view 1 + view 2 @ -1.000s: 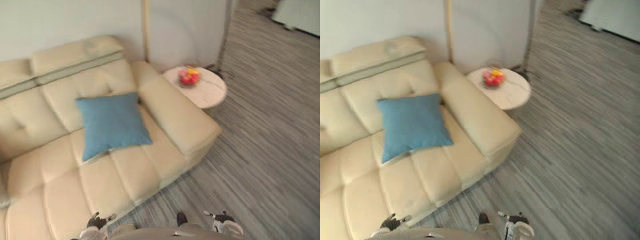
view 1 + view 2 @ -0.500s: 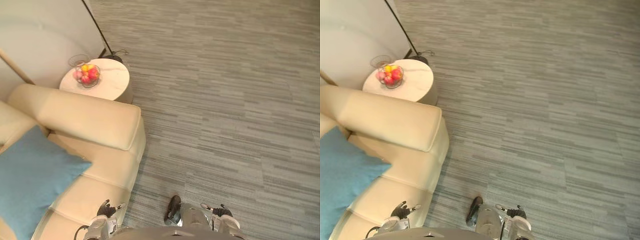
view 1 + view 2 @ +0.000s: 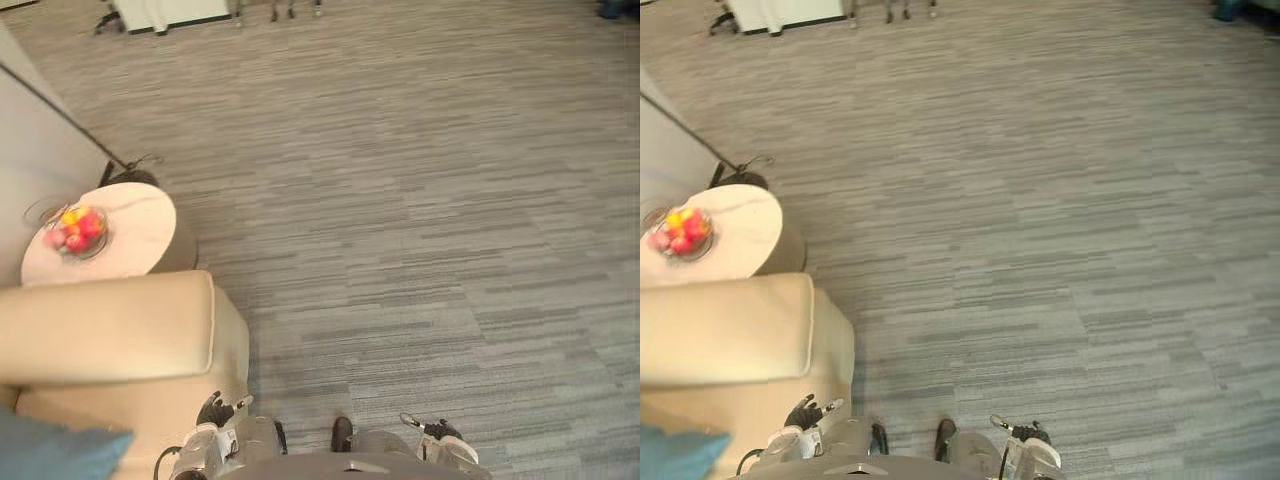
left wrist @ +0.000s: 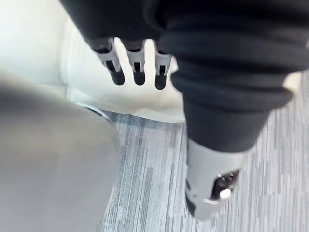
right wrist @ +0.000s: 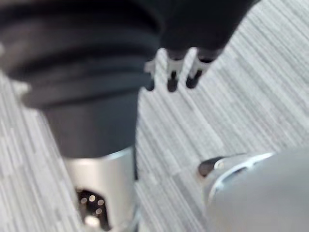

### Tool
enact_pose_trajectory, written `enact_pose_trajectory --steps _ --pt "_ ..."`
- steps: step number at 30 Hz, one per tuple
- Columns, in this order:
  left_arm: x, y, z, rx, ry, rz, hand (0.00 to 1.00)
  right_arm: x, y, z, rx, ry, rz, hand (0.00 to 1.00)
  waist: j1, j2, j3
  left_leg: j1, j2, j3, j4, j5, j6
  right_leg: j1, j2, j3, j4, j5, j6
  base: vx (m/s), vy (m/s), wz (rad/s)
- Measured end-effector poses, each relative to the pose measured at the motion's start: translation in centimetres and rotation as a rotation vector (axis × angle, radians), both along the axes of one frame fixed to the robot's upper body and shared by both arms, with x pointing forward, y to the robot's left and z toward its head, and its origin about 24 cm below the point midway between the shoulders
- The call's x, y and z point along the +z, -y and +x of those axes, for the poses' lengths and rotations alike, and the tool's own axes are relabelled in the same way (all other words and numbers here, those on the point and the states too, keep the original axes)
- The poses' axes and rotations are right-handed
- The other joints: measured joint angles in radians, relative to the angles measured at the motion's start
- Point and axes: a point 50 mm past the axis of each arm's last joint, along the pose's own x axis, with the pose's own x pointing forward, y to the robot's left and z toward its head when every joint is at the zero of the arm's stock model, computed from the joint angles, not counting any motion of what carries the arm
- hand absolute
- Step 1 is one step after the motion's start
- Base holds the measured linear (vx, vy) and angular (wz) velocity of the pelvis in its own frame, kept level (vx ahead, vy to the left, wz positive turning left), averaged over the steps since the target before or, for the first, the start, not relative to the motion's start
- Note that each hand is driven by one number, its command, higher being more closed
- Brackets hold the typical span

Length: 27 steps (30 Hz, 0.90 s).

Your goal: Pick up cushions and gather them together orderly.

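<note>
Both hands hang empty, fingers straight: left hand point(image 4: 137, 59) by the cream sofa point(image 3: 110, 330), right hand point(image 5: 173, 73) over grey carpet point(image 3: 420, 200). A corner of one blue cushion point(image 3: 50, 455) shows on the sofa.

left robot hand point(image 4: 137, 57) is mostly a black ribbed cover point(image 4: 227, 63), bellows-style, with short silver fingers point(image 4: 112, 58) ending in dark tips, plus a chunky silver thumb point(image 4: 207, 169); right robot hand point(image 5: 172, 70) looks identical
</note>
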Motion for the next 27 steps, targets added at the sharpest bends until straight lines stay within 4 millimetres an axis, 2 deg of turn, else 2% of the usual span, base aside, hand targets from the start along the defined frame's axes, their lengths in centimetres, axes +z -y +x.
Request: enact_pose_trajectory --steps 1,2,3,7,10,11,12,13,14,15,18,20,22,23,24,25,26,27 --pt "0.0 0.0 0.0 0.004 0.001 -0.002 0.00 0.0 -0.1 0.0 0.002 0.002 0.001 0.00 0.000 0.000 0.000 0.002 -0.006 -0.013 -0.012 0.024 0.004 0.002 0.001 0.012 0.000 -0.001 0.008 0.20 0.209 -0.72" --pt "0.0 0.2 0.0 0.006 -0.001 -0.006 0.00 0.0 -0.1 0.1 0.003 0.007 0.000 0.00 0.000 0.002 -0.003 0.020 -0.017 -0.026 -0.032 0.075 0.008 0.004 0.002 0.040 0.002 -0.006 0.024 0.22 0.232 -0.76" --pt "0.0 0.1 0.0 0.014 0.002 -0.006 0.00 0.2 -0.4 0.3 0.003 0.026 0.002 0.00 -0.001 -0.008 -0.011 0.037 -0.025 0.009 -0.034 0.091 0.019 0.004 -0.010 0.077 0.005 -0.014 0.043 0.23 0.246 -0.70" --pt "0.0 -0.9 -0.2 0.015 -0.008 0.018 0.00 -0.1 -1.5 0.1 0.001 0.024 0.031 0.00 0.006 -0.061 -0.031 0.083 -0.034 0.120 -0.048 0.064 0.053 0.008 -0.037 0.128 -0.013 0.005 0.070 0.21 0.244 -0.70" --pt "-0.2 -0.9 -0.3 0.007 -0.025 0.017 0.00 0.2 -2.5 1.2 0.041 0.059 0.046 0.00 0.015 -0.065 -0.035 0.142 -0.030 0.217 -0.067 0.060 0.057 -0.001 -0.044 0.137 -0.015 0.040 0.080 0.09 0.112 -1.17" --pt "-0.2 -0.9 -0.4 -0.001 -0.030 0.018 0.00 0.3 -2.8 1.6 0.057 0.066 0.050 0.00 0.021 -0.053 -0.037 0.157 -0.027 0.265 -0.085 0.060 0.058 -0.028 -0.066 0.059 -0.005 0.042 0.076 0.01 0.033 -1.14" --pt "-0.2 -0.9 -0.3 -0.011 -0.029 0.021 0.00 0.4 -2.9 2.0 0.068 0.074 0.049 0.00 0.022 -0.054 -0.038 0.162 -0.028 0.290 -0.093 0.059 0.059 -0.040 -0.087 -0.008 0.009 0.032 0.060 -0.01 0.050 -1.33" --pt "-0.1 -1.0 -0.1 -0.056 -0.027 0.037 0.00 0.5 -3.2 2.7 0.099 0.083 0.048 0.00 0.016 -0.052 -0.036 0.166 -0.028 0.353 -0.108 0.057 0.063 -0.070 -0.178 -0.294 0.050 0.017 0.044 0.01 0.026 -1.08" --pt "0.0 -1.2 0.0 -0.075 -0.026 0.049 0.00 0.6 -3.2 2.9 0.101 0.086 0.048 0.00 0.017 -0.057 -0.038 0.169 -0.029 0.379 -0.115 0.057 0.063 -0.077 -0.234 -0.465 0.063 0.014 0.032 0.02 0.007 -1.15" --pt "0.0 -1.5 0.1 -0.076 -0.027 0.055 0.00 0.5 -3.2 2.9 0.105 0.076 0.047 0.00 0.017 -0.066 -0.039 0.172 -0.031 0.389 -0.116 0.057 0.063 -0.077 -0.259 -0.552 0.076 0.023 0.019 0.04 -0.079 -0.81" --pt "-0.1 -1.2 -0.1 -0.082 -0.037 0.047 0.00 0.5 -1.8 2.6 0.127 0.050 0.002 0.00 0.007 -0.038 -0.024 0.196 -0.035 0.345 -0.125 0.058 0.060 -0.065 -0.226 -0.509 0.062 0.029 0.006 0.05 -0.118 -0.60" --pt "-0.2 -1.0 -0.4 -0.091 -0.045 0.045 0.00 0.5 -0.8 2.3 0.126 0.034 -0.020 0.00 0.004 -0.022 -0.024 0.192 -0.014 0.330 -0.092 0.052 0.050 -0.061 -0.186 -0.468 0.015 0.038 -0.002 -0.02 -0.083 -0.57" --pt "-0.2 -1.1 -0.2 -0.098 -0.041 0.048 0.00 0.5 -0.4 2.1 0.122 0.026 -0.030 0.00 0.005 -0.009 -0.022 0.144 0.036 0.327 0.034 0.030 0.026 -0.051 -0.140 -0.433 -0.038 0.048 -0.002 -0.04 -0.101 -0.57" --pt "0.0 -1.1 0.1 -0.095 -0.027 0.048 0.00 0.6 -0.2 2.2 0.123 0.027 -0.035 0.00 0.012 -0.003 -0.014 0.086 0.085 0.321 0.185 0.022 0.022 -0.035 -0.099 -0.396 -0.081 0.063 -0.010 -0.01 -0.103 -0.97" --pt "0.1 -1.0 0.4 -0.090 -0.012 0.043 0.00 0.7 -0.2 2.4 0.127 0.030 -0.041 0.00 0.029 0.011 0.001 0.034 0.119 0.271 0.324 0.004 0.038 -0.011 -0.060 -0.349 -0.109 0.070 -0.024 -0.01 -0.103 -1.06" --pt "0.1 -0.9 0.5 -0.089 -0.006 0.042 0.00 0.7 0.0 2.3 0.130 0.026 -0.048 0.00 0.034 0.011 0.006 0.018 0.120 0.243 0.356 -0.007 0.038 -0.003 -0.049 -0.335 -0.117 0.070 -0.024 0.03 -0.043 -1.02" --pt "0.2 -0.8 0.7 -0.086 0.005 0.037 0.00 0.7 0.1 2.3 0.138 0.023 -0.056 0.00 0.038 0.026 0.013 -0.003 0.112 0.202 0.389 -0.029 0.030 0.014 -0.029 -0.296 -0.128 0.069 -0.026 0.07 0.040 -1.03" --pt "0.3 -0.8 0.9 -0.086 0.013 0.035 0.00 0.8 0.3 2.2 0.133 0.020 -0.066 0.00 0.039 0.028 0.017 -0.053 0.091 0.163 0.380 -0.047 0.029 0.021 -0.017 -0.248 -0.134 0.068 -0.027 0.07 0.040 -1.00"
